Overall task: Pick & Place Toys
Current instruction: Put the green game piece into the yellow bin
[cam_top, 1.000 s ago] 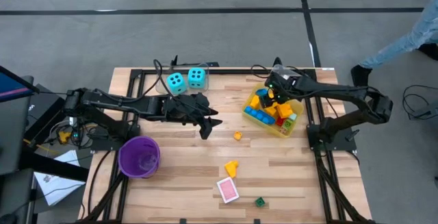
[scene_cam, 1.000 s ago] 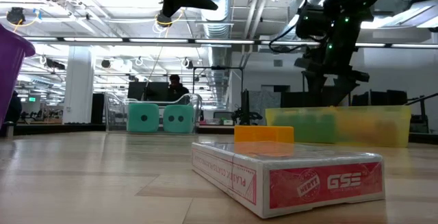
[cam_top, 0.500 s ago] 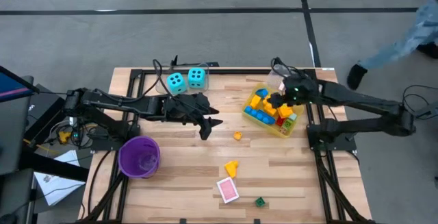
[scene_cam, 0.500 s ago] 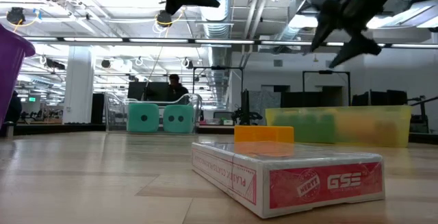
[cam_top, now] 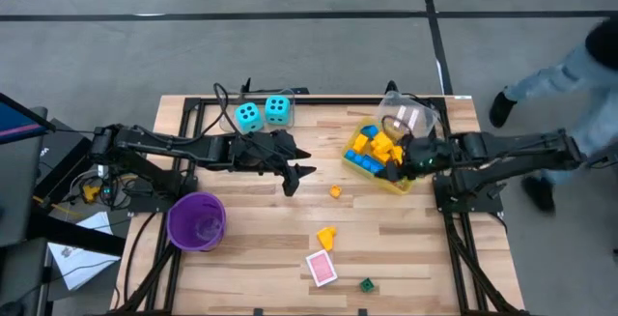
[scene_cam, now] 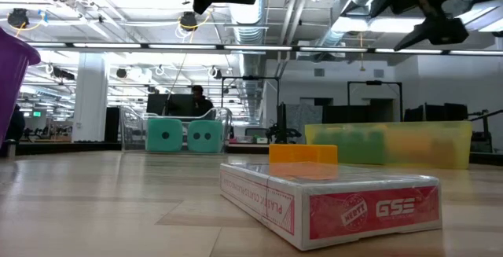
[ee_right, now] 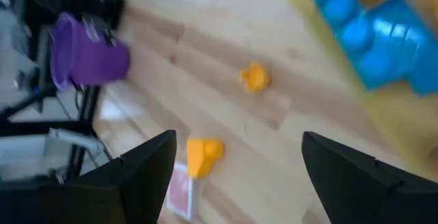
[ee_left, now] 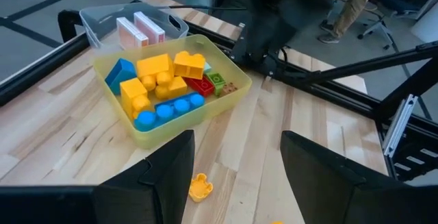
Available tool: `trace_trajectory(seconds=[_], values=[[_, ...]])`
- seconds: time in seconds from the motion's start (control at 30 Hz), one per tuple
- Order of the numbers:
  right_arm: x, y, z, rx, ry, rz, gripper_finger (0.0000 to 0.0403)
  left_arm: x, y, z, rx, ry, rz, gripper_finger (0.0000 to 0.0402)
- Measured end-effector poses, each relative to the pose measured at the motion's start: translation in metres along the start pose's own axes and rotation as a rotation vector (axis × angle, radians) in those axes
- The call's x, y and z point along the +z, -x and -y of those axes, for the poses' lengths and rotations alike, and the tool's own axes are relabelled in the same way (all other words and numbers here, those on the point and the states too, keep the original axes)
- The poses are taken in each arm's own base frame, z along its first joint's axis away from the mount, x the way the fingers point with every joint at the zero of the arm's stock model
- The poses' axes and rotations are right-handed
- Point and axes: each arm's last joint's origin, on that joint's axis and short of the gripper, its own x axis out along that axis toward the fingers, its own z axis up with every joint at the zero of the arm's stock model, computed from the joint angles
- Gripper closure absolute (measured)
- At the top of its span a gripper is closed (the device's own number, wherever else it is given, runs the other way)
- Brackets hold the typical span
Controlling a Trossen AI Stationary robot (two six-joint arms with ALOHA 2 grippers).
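Bricks (cam_top: 375, 153) in yellow, orange, blue, red and green fill the yellow bin (cam_top: 408, 183) on the right side of the table (cam_top: 251, 229); the right gripper (cam_top: 399, 169) hovers over the bin's front edge, fingers apart and holding nothing; behind the bin, a clear tub (ee_left: 102, 20) holds two pink cards (ee_left: 141, 31); the left gripper (cam_top: 295, 177) hangs above mid-table, fingers spread and empty, near a small orange piece (cam_top: 335, 191) lying loose on the wood; two cyan dice (cam_top: 264, 113) sit side by side at the back edge; toward the front lie an orange brick (cam_top: 326, 238), a pink card box (cam_top: 322, 269) and a small green brick (cam_top: 367, 284); the purple cup (cam_top: 197, 221) stands at the front left.
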Motion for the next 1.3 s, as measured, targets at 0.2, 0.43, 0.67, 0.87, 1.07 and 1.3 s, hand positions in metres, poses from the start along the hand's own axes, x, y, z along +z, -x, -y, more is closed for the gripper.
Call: trace_trajectory(seconds=[0.2, 0.43, 0.67, 0.87, 1.07, 1.3], values=[[-0.029, -0.016, -0.011, -0.043, -0.018, -0.106, 0.0097, 0.000, 0.000, 0.000, 0.000, 0.000, 0.000, 0.0189], [-0.075, -0.039, -0.027, -0.065, -0.049, -0.236, 0.0097, 0.000, 0.000, 0.000, 0.001, 0.000, 0.000, 0.0189], [-0.133, -0.069, -0.040, -0.066, -0.146, -0.369, 0.0097, 0.000, 0.000, 0.000, 0.001, 0.000, 0.001, 0.0189], [-0.174, -0.090, -0.059, -0.089, -0.255, -0.470, 0.0097, 0.000, 0.000, 0.000, 0.001, -0.050, 0.001, 0.0189], [-0.196, -0.104, -0.083, -0.189, -0.313, -0.499, 0.0097, 0.000, 0.000, 0.000, 0.002, -0.060, 0.000, 0.0189], [-0.212, -0.115, -0.112, -0.424, -0.280, -0.512, 0.0097, 0.000, 0.000, 0.000, 0.001, -0.114, 0.001, 0.0189]])
